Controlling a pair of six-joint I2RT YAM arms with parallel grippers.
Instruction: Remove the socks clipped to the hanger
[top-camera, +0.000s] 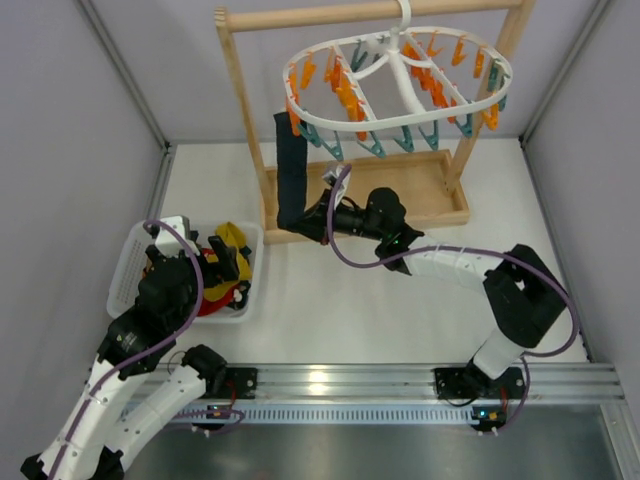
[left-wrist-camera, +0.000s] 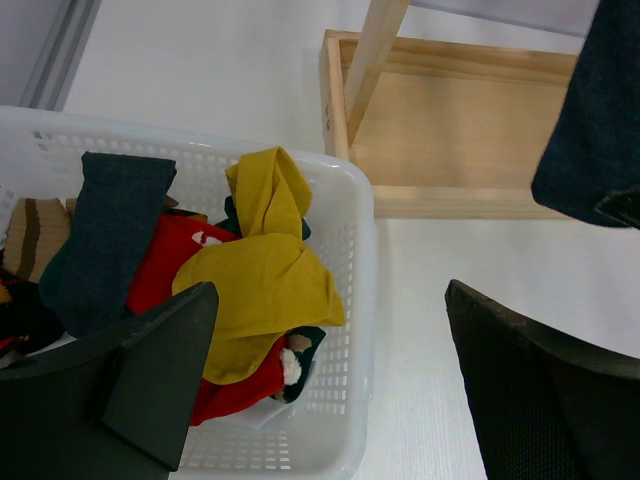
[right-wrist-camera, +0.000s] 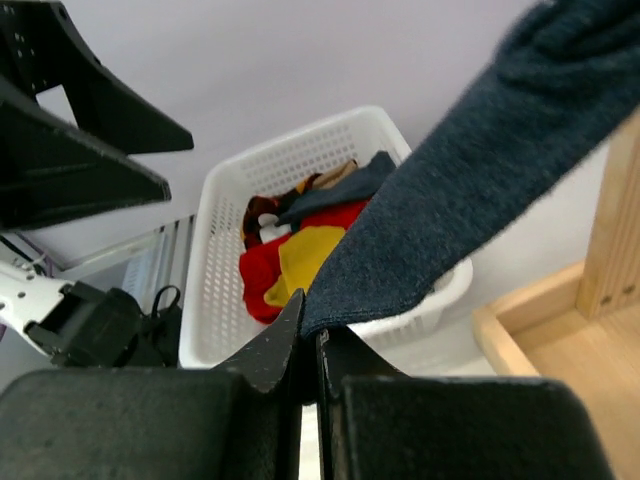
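From above, the right gripper (top-camera: 305, 220) is pinching the lower end of a dark sock (top-camera: 289, 165), which hangs from the left edge of the white hanger (top-camera: 392, 66). The left gripper (top-camera: 195, 265) hovers over the basket (top-camera: 124, 268). Left wrist now: its fingers (left-wrist-camera: 160, 385) are spread wide above the yellow and red socks (left-wrist-camera: 262, 285) heaped inside. Right wrist: the jaws are pressed together on the dark fabric.

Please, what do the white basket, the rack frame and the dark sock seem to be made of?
The basket looks like moulded white plastic, slightly glossy, with a grid of small holes. The rack frame seems pale unpainted wood, matte, with faint grain. The dark sock is probably knitted fabric: fuzzy navy surface, draping softly.
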